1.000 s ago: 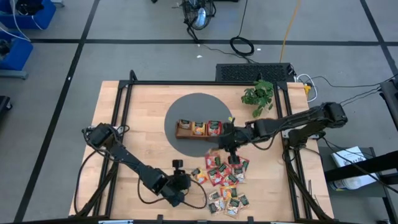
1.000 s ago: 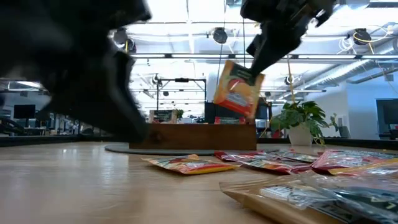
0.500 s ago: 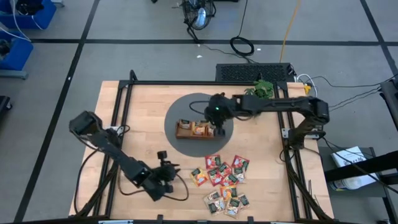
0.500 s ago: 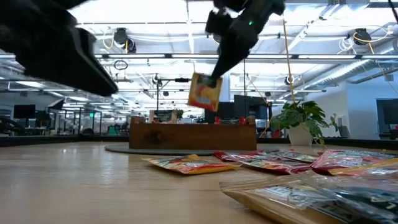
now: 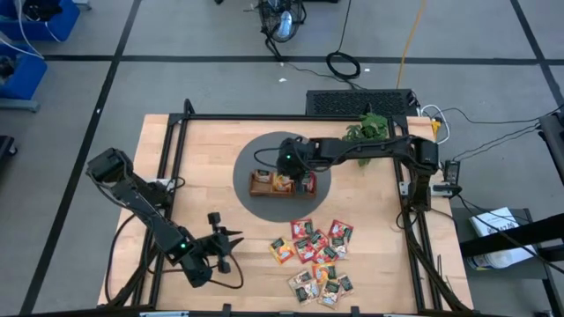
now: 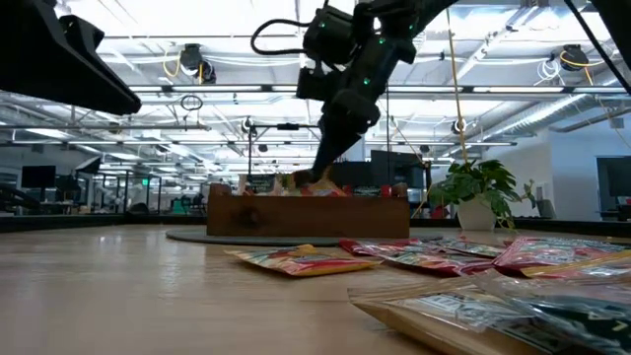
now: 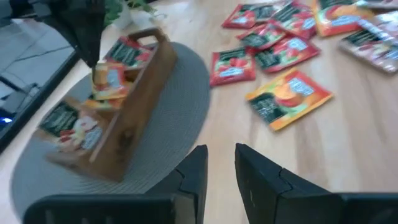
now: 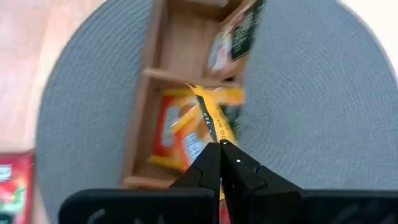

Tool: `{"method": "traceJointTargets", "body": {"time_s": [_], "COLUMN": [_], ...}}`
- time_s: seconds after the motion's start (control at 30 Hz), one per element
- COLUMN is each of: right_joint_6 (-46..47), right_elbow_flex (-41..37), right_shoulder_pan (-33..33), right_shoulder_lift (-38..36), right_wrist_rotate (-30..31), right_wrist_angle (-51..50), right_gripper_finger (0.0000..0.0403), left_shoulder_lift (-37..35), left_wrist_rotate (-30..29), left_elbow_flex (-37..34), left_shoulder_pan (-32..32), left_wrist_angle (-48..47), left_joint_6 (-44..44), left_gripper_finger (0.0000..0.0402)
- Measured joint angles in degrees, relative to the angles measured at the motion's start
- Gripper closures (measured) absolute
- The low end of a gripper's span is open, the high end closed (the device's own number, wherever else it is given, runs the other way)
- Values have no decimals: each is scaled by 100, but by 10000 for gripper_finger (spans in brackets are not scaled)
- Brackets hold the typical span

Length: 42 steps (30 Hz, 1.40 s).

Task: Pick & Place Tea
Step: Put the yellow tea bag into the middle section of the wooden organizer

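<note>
A: Left side first. Where was the left gripper (image 5: 225,242)?
B: Near the table's front-left, over bare wood (image 5: 176,167), well apart from the tea. Fingers (image 7: 193,171) stood a narrow gap apart, nothing between them.
A: Middle?
B: Wooden tray (image 5: 280,185) sat on the round grey mat (image 5: 264,150). Three compartments in a row. Left one had a dark green sachet (image 7: 62,118), the right one a red and green sachet (image 7: 124,53).
A: And the right gripper (image 5: 284,173)?
B: Above the tray's middle compartment, arm reaching in from the right. Fingertips (image 8: 211,158) pinched together on the top edge of an orange-yellow sachet (image 8: 214,115). The sachet hung edge-on into that compartment, over another orange sachet (image 8: 174,134) already lying there. Low view put the gripper right at the tray's rim.
A: Touching the tray floor?
B: Couldn't tell.
A: Rest of the tea?
B: Loose pile (image 5: 317,255) on the table right of centre, toward the front, clear of the mat. Red, orange and dark green mixed, some overlapping. One orange sachet (image 5: 282,249) lay at the pile's left edge.
A: Far right?
B: Potted plant (image 5: 366,132) at the back, just beside the mat.
</note>
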Motion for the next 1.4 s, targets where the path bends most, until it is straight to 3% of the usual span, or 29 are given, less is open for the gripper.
{"method": "traceJointTargets", "body": {"time_s": [0.83, 1.4], "right_joint_6": [696, 1262], "right_elbow_flex": [227, -642], "right_shoulder_pan": [-42, -29], "right_shoulder_lift": [-113, -100], "right_wrist_rotate": [-25, 128], "right_wrist_angle": [350, 1270], "right_gripper_finger": [403, 403], "left_shoulder_lift": [4, 4], "left_wrist_rotate": [-65, -66], "left_elbow_flex": [9, 9], "left_shoulder_pan": [15, -124], "left_wrist_angle": [24, 23], "left_joint_6": [-297, -346], "left_gripper_finger": [314, 314]}}
